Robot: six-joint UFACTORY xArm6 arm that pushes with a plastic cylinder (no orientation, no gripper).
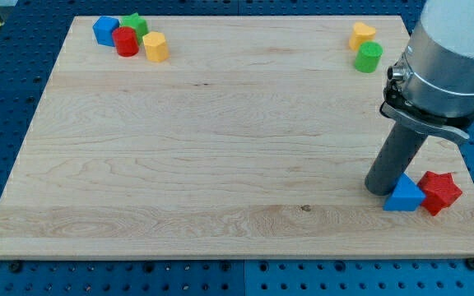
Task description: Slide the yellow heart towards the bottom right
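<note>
The yellow heart [362,34] lies near the board's top right, just above a green cylinder [369,57]. My tip [380,188] rests on the board at the lower right, far below the heart. It touches the left side of a blue triangle [403,196], which sits against a red star [440,191].
A cluster at the top left holds a blue block [104,30], a green star [134,25], a red cylinder [126,41] and a yellow hexagon-like block [155,47]. The arm's white body [451,49] overhangs the board's right edge. The wooden board [220,148] lies on a blue perforated table.
</note>
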